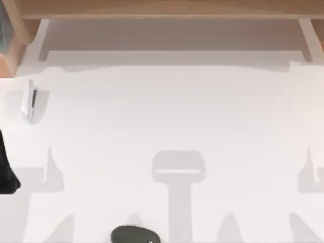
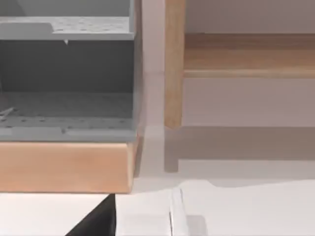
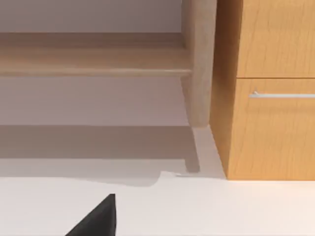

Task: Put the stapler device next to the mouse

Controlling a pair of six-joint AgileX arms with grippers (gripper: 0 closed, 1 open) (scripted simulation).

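Observation:
The stapler device (image 1: 31, 101), narrow and white with a dark stripe, lies on the white table near its far left, lengthwise front to back. In the left wrist view the stapler (image 2: 170, 216) lies just ahead of the camera. The mouse (image 1: 134, 235), a dark rounded lump, sits at the table's front edge, left of centre and far from the stapler. My left arm (image 1: 6, 174) shows as a black shape at the left edge, in front of the stapler and apart from it. A black part of my left gripper (image 2: 96, 221) and of my right gripper (image 3: 96, 221) juts into each wrist view.
A wooden frame (image 1: 162, 10) runs along the back of the table. A grey shelf unit (image 2: 66, 78) on a wooden base stands behind the stapler at far left. A wooden cabinet (image 3: 268, 88) with a drawer handle stands at far right.

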